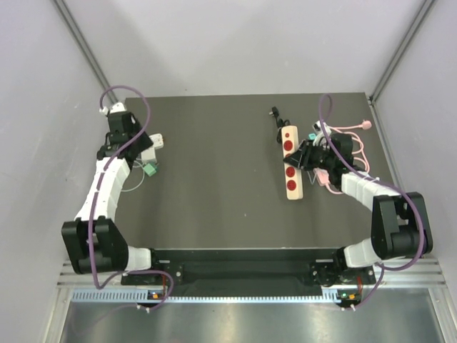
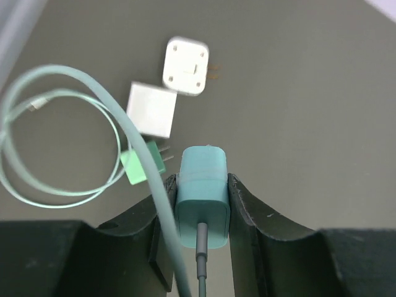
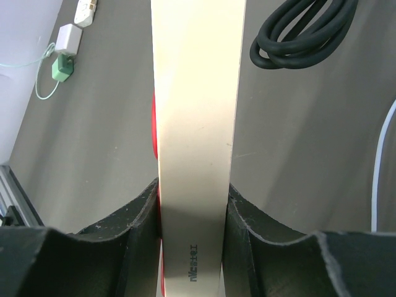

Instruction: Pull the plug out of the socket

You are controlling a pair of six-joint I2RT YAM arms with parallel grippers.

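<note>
In the left wrist view a teal plug (image 2: 203, 195) with a grey cable in its back sits between the jaws of my left gripper (image 2: 203, 185), which is shut on it above the table's left side (image 1: 143, 146). The socket is a cream power strip (image 1: 290, 161) with red outlets, lying right of centre. My right gripper (image 1: 305, 158) is shut on its broad faces. In the right wrist view the strip (image 3: 197, 124) runs straight up between the fingers (image 3: 139, 210). The plug is far from the strip.
Below the left gripper lie a white charger with prongs (image 2: 185, 66), a white square adapter (image 2: 151, 110), a small green plug (image 2: 143, 163) and a looped pale green cable (image 2: 62, 124). A coiled black cord (image 3: 303, 31) lies beyond the strip. Pink cables (image 1: 353, 146) trail at the right.
</note>
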